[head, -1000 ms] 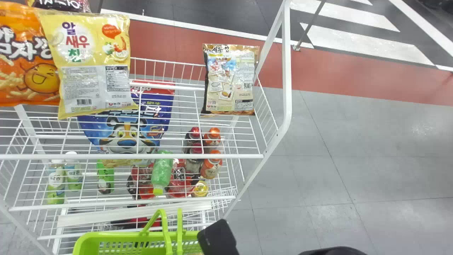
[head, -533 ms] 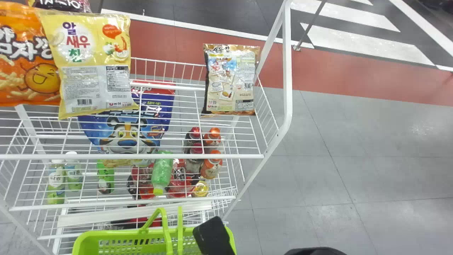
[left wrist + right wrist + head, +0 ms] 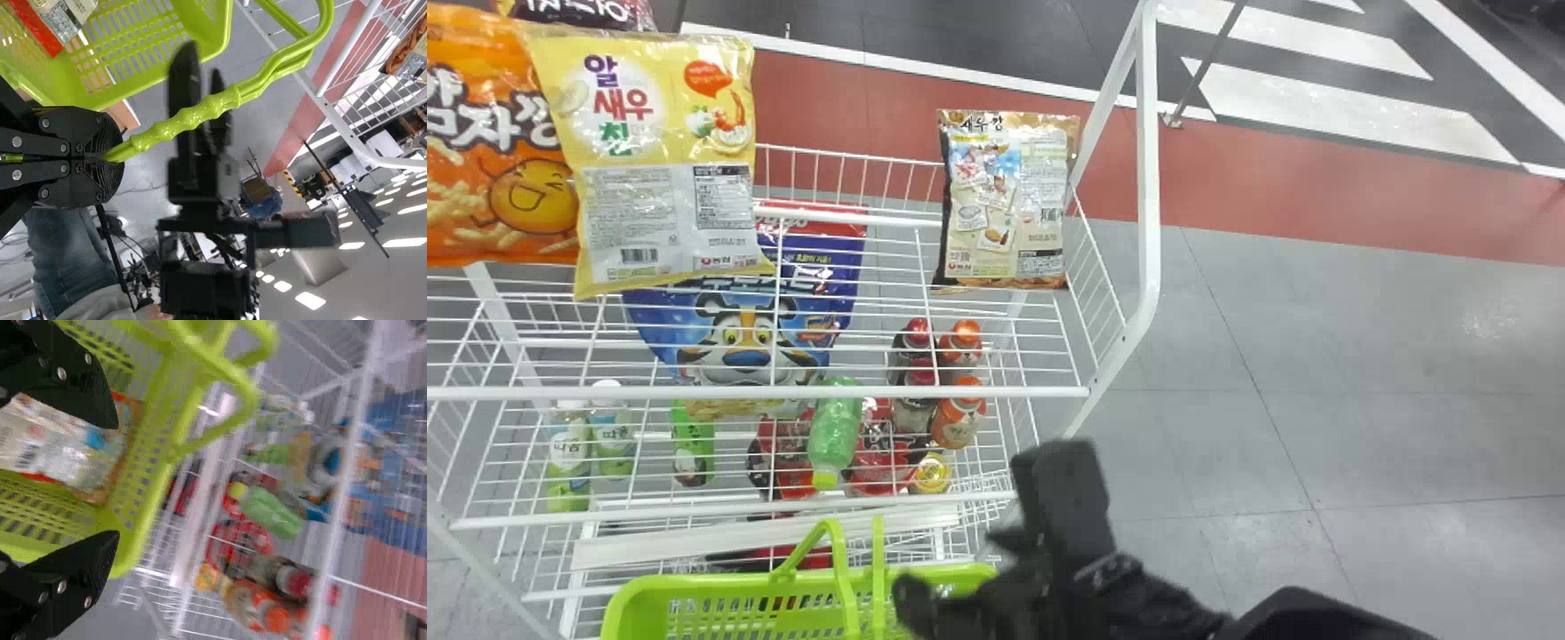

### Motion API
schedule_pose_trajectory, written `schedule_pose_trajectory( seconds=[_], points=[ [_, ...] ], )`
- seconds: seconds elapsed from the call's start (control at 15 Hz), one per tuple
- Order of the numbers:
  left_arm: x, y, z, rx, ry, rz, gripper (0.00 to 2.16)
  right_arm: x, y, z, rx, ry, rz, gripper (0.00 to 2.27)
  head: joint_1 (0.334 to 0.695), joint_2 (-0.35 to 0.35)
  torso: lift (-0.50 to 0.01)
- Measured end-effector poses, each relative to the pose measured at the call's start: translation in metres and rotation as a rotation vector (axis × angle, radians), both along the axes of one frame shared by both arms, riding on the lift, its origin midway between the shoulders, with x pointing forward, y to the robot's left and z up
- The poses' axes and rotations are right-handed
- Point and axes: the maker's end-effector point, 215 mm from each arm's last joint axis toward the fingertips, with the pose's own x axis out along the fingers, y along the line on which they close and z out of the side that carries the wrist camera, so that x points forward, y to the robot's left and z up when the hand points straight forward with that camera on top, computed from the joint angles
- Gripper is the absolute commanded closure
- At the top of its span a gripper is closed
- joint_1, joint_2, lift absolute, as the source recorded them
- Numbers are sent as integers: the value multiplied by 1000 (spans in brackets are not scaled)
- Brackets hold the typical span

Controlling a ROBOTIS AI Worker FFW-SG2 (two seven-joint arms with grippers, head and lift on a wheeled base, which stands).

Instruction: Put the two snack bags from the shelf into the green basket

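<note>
Reaching forward probably comes next: the brown snack bag (image 3: 1009,200) lies on the upper shelf (image 3: 996,391) beyond your parted, empty right hand (image 3: 110,480), long axis pointing away from you; your left hand (image 3: 110,157) grips the green basket (image 3: 720,582) by its handle (image 3: 187,119).

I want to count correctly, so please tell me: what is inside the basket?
One bag can be seen in the basket. What lies under it is covered, and the right pincer hides part of the inside.
</note>
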Motion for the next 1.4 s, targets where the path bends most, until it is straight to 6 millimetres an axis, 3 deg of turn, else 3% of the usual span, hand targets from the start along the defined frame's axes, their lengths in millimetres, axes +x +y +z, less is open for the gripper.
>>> schedule_pose_trajectory(
  seconds=[0.2, 0.47, 0.67, 0.93, 1.4],
  points=[
    [0, 0, -1, 3, 1, 2, 1717, 81, -5, 59, 90, -303, -33, 76, 695, -350, -11],
    [-3, -3, -4, 16, 2, -5, 1717, 146, 2, 99, 180, -521, -69, 80, 695, -328, -11],
    [-3, -4, -4, 19, 2, -7, 1717, 179, 12, 98, 208, -597, -93, 83, 695, -294, -11],
    [-4, -3, -6, 20, 8, -9, 1717, 225, 4, 90, 183, -692, -143, 83, 695, -279, -11],
    [-3, 2, -7, 11, 12, -10, 1713, 275, -48, 74, 109, -698, -225, 87, 695, -325, -11]
  ],
)
